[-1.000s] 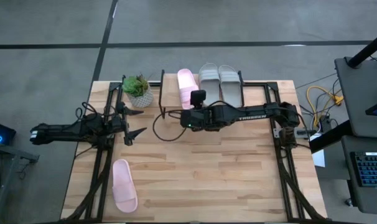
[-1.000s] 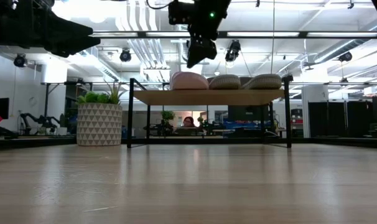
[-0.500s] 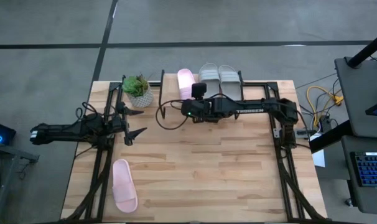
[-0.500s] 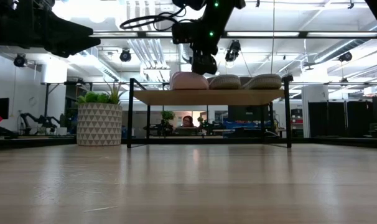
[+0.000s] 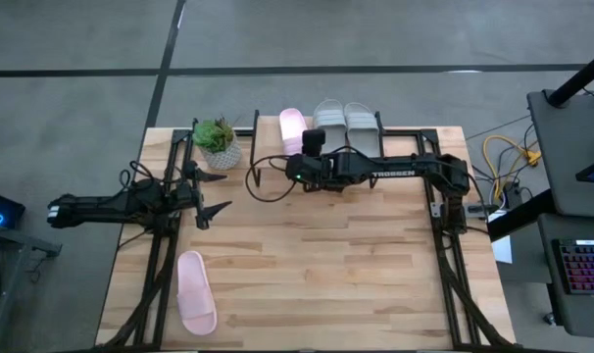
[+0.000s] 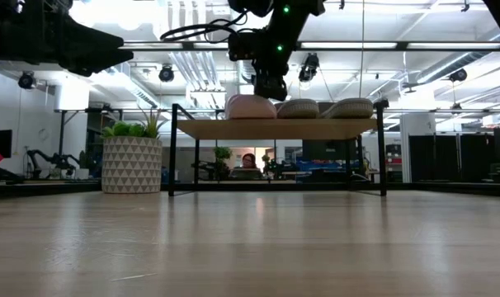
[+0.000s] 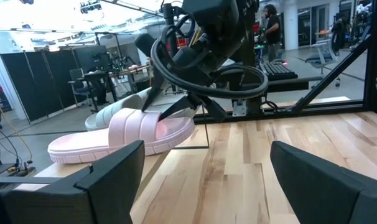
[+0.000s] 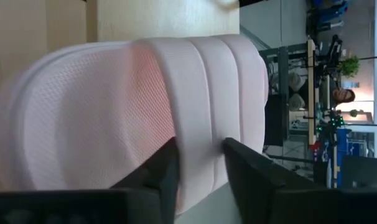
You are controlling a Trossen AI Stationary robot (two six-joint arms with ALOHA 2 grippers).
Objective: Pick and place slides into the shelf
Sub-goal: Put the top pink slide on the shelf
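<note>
A potted plant [image 5: 217, 143] with spiky green leaves stands at the far left corner of the table [image 5: 326, 275], in a white pot with a triangle pattern; the low view shows it just left of the shelf [image 6: 275, 129]. The shelf is a light wooden board on thin black legs at the table's far edge. On it lie three slides in a row: a pink slide [image 5: 293, 129] at the left end and two grey-green slides [image 5: 348, 127] side by side to its right. In the low view only their rounded ends show above the board.

The right gripper [image 8: 200, 165] is over the near end of the pink slide on the shelf. Its wrist view, which no other camera matches, shows its two dark fingers [image 8: 160, 168] standing on either side of the edge of the slide's wide ribbed strap, narrowly apart; whether they pinch it cannot be told. The slide's footbed has a fine dotted texture.

The second pink slide [image 5: 194, 291] lies alone on the bare plank tabletop near the front left corner, well apart from the shelf. The left gripper [image 5: 211, 193] hangs above the table's left side with its fingers spread wide and nothing between them.

Behind the shelf, a person [image 6: 248, 161] sits in the room beyond.
</note>
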